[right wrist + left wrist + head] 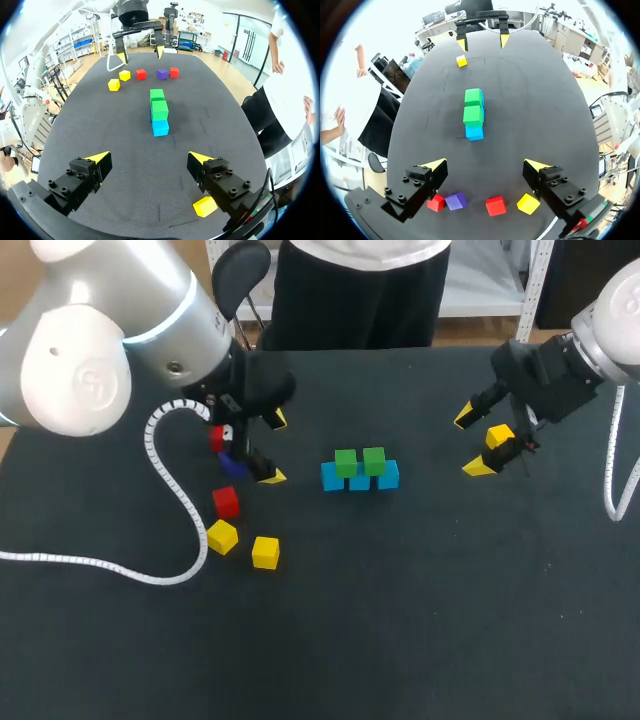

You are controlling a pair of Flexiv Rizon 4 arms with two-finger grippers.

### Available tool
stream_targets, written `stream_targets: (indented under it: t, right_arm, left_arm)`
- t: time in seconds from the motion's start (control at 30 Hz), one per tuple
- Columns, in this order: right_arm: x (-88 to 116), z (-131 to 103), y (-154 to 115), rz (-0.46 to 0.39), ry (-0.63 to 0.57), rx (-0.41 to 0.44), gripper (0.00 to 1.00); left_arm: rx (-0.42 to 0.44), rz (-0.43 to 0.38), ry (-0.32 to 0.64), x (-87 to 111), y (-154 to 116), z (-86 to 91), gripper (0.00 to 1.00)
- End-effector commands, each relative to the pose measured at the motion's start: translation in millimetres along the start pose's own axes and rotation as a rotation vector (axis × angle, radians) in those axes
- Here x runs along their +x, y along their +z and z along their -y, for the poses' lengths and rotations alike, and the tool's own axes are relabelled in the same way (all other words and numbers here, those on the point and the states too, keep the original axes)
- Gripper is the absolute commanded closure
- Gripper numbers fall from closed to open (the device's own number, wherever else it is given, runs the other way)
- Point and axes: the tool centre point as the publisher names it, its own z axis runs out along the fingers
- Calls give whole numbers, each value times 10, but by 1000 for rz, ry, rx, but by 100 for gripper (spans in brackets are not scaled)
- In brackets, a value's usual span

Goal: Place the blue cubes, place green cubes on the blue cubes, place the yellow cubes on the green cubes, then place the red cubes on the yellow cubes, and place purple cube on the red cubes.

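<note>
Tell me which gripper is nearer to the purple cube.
Left. The left gripper hangs just beside the purple cube; the right gripper is far off, on the other side of the green cubes.

The left claw (pixel 275 448) partly hides what seems a purple cube (pixel 232 466).

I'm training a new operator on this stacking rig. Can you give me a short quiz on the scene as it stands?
1. How many yellow cubes are on the table?
2. True or false: a yellow cube already sits on the green cubes.
3. Which colour of cube lies nearest the right gripper? A red, B yellow, C purple.

Key: 1 three; 2 false; 3 B.
</note>
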Motion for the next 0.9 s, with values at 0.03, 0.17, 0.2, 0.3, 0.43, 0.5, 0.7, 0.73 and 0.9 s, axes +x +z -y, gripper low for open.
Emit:
stream_targets:
  t: [0.03,0.17,0.2,0.3,0.43,0.5,0.7,0.73,0.9]
  right_arm:
    - [2,-4,-2,2,-1,0,0]
    - [2,-4,-2,2,-1,0,0]
    - [2,-4,-2,2,-1,0,0]
    - [2,-4,-2,2,-1,0,0]
    - [2,-4,-2,2,-1,0,0]
    - [2,-4,-2,2,-1,0,0]
    - [2,-4,-2,2,-1,0,0]
    - [2,-4,-2,2,-1,0,0]
    - [2,-4,-2,2,-1,0,0]
  left_arm:
    - [-6,1,-5,34,-19,31,0]
    - [-4,-2,-16,42,-14,37,0]
    - [-4,-2,-16,42,-14,37,0]
    - [-4,-2,-16,42,-14,37,0]
    - [-4,-2,-16,42,-14,37,0]
    - [-4,-2,-16,42,-14,37,0]
    - [-4,-2,-16,42,-14,37,0]
    - [-4,-2,-16,42,-14,37,0]
    - [-4,-2,-16,42,-14,37,0]
